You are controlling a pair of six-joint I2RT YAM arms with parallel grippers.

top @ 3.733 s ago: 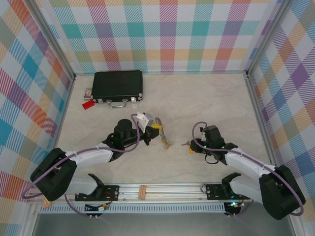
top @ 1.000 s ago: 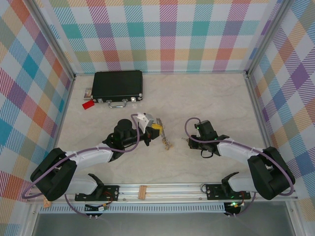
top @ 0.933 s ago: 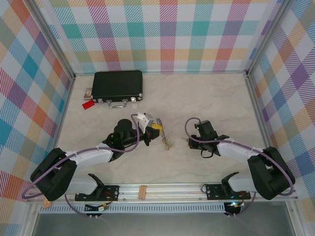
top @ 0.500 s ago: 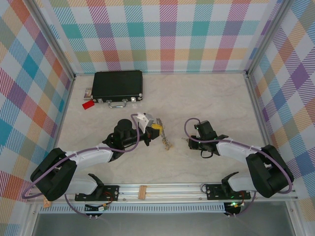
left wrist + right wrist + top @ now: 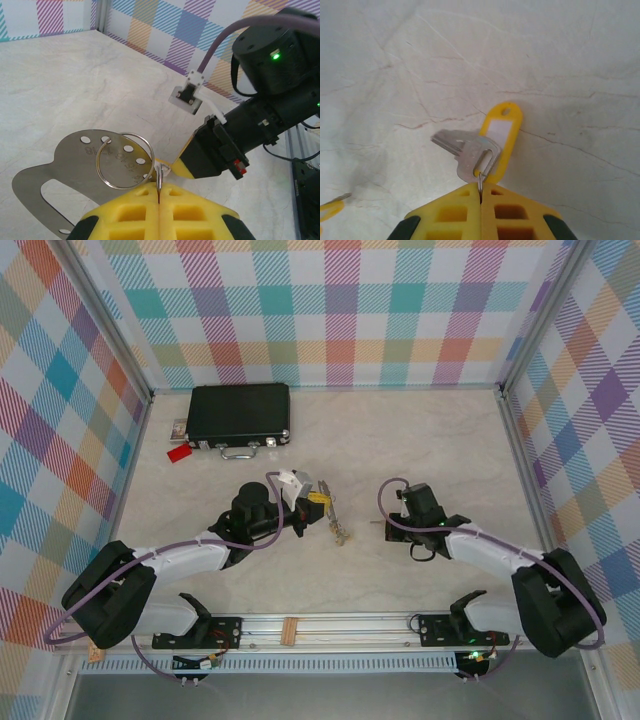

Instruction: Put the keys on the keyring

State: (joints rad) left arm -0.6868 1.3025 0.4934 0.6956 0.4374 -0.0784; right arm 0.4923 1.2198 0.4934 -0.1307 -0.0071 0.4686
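Note:
My left gripper (image 5: pixel 159 187) is shut on a thin wire loop standing edge-on, linked to the round keyring (image 5: pixel 117 187). A holed steel plate (image 5: pixel 60 172) hangs on that ring. From above, the left gripper (image 5: pixel 318 500) holds this bundle (image 5: pixel 340 532) over the table's middle. My right gripper (image 5: pixel 480 192) is shut on a small ring that carries a silver key (image 5: pixel 465 147) and a yellow tag (image 5: pixel 504 125), both lying against the table. Seen from above, the right gripper (image 5: pixel 384 525) is a short way to the right of the bundle.
A black case (image 5: pixel 240 415) with a silver handle lies at the back left, a red tag (image 5: pixel 179 453) beside it. Plaid walls close the table on three sides. Another yellow tag (image 5: pixel 329 209) peeks in at the right wrist view's lower left.
The right arm has come left toward the left gripper since the earliest frame. Over the last second its jaws closed the last bit on the key's ring. The left arm has stayed still.

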